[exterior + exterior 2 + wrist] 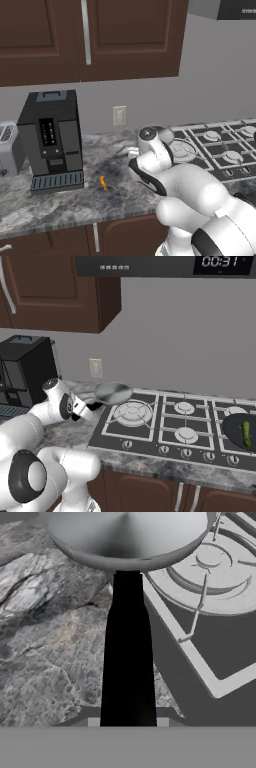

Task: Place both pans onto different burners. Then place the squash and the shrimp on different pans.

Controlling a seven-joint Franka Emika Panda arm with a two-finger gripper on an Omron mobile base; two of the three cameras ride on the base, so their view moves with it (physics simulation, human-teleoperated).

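My gripper [127, 722] is shut on the straight black handle [127, 652] of the silver bowl-shaped pan [114, 392]. I hold this pan in the air over the left edge of the cooktop, just short of the large burner [132, 412], which lies to the right of the bowl [127, 537] in the hand view. The flat black pan [235, 428] sits on the far right burner with the green-yellow squash [246, 433] lying in it. The small orange shrimp [103, 183] lies on the marble counter to the right of the coffee machine. Three smaller burners [184, 407] stand bare.
A black coffee machine [50, 140] and a toaster [7, 147] stand at the back left of the counter. Dark wall cabinets [125, 35] hang overhead, and a range hood hangs over the cooktop [220, 155]. Knobs line the cooktop's front edge.
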